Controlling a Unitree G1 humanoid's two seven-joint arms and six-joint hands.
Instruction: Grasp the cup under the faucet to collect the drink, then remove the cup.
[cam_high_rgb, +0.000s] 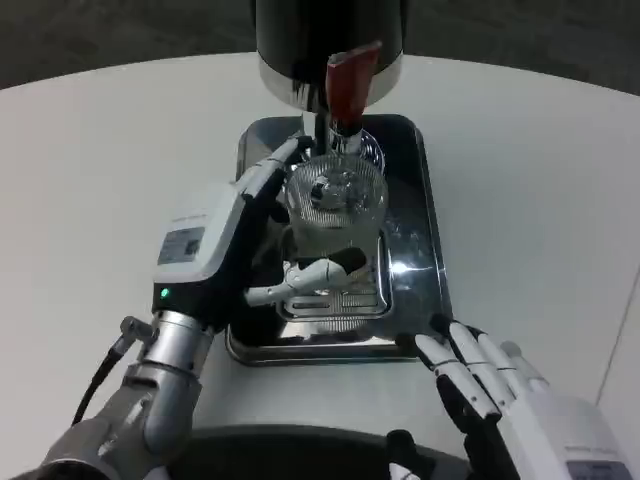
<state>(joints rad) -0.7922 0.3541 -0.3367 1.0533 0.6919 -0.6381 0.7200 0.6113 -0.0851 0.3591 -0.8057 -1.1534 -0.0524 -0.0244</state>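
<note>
Cup (336, 200) sits at the centre of the frame, clear and ribbed, standing on the grille of a steel tray (432, 262) and right below the faucet (326, 128). We see the left hand (262, 238) around it: one finger curves along the cup's upper left side, others reach across its lower front, and the hand is opening to release it. A white label on the back of that hand carries print too small for us to read, and a green light glows below it. Above, at the top of the frame, stands the dispenser (330, 45), dark with a chrome band and a red lever (350, 78) over the faucet. The right hand (490, 385) hovers at lower right above the white worktop (100, 180), just beside the tray's front corner, fingers stretched out and apart, holding nothing. A label near its wrist is cut off at the frame edge and we cannot read it.
</note>
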